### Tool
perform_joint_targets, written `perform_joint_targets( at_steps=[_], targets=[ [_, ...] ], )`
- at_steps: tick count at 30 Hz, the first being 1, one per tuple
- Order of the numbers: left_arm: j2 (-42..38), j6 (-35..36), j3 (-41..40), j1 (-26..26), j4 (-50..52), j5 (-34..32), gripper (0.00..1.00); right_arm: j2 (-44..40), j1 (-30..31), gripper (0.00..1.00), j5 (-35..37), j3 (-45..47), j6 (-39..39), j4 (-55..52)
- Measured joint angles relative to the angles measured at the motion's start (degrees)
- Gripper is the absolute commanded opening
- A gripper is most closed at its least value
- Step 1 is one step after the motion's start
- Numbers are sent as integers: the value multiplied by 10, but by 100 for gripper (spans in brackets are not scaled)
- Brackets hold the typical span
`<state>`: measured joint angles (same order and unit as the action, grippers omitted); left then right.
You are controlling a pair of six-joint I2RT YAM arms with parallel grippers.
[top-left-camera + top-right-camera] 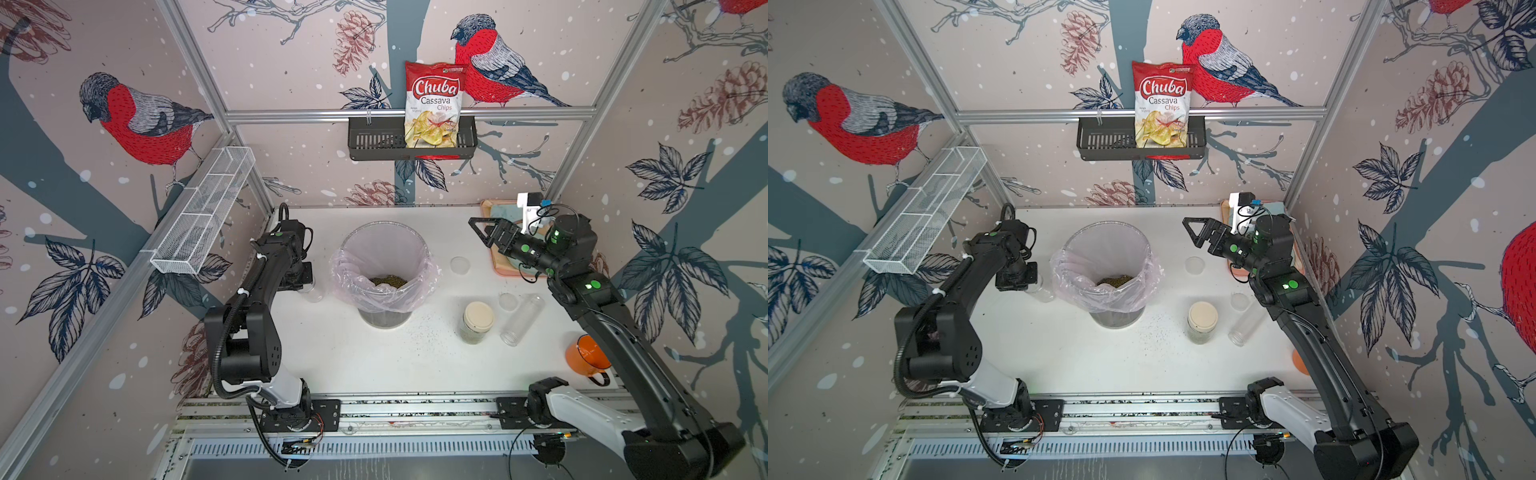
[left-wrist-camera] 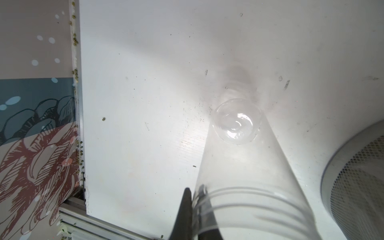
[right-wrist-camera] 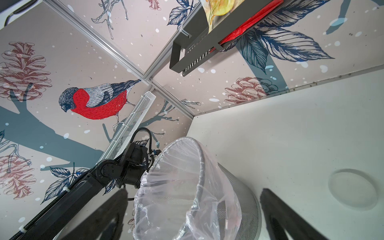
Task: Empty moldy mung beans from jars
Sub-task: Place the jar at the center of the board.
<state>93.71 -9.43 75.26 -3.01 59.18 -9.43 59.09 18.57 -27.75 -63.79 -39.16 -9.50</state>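
A short clear jar [image 2: 236, 122] stands empty on the table just left of the bin. My left gripper [image 2: 194, 190] is shut on its rim, one finger outside the wall and one inside. In both top views the arm's wrist hides most of this jar [image 1: 311, 289]. A jar with a cream lid [image 1: 478, 320] stands right of the bin with some mung beans in its bottom. A tall clear tube [image 1: 521, 320] lies empty beside it. More mung beans [image 1: 388, 280] lie heaped inside the bin. My right gripper [image 1: 482, 232] hangs open above the table's back right, pointing toward the bin.
The mesh bin [image 1: 384, 318] with a pink liner stands mid-table. Two clear lids [image 1: 460, 265] [image 1: 508, 301] lie to its right, with scattered beans [image 1: 419, 328] nearby. An orange mug [image 1: 586, 357] sits under the right arm, and a peach tray [image 1: 500, 268] at back right.
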Motion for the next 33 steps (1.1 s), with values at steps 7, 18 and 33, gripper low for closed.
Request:
perform_joint_targets(
  at_steps=[7,18,33],
  targets=[
    [34,4,13,-12,-13,2,10,1,-2,100,-3,0,0,0],
    [26,4,9,-16,-36,14,69,9,-3,100,-4,-2,0,1],
    [-44,4,70,-15,-17,17,96,13,-3,100,-13,-6,-15,9]
  ],
)
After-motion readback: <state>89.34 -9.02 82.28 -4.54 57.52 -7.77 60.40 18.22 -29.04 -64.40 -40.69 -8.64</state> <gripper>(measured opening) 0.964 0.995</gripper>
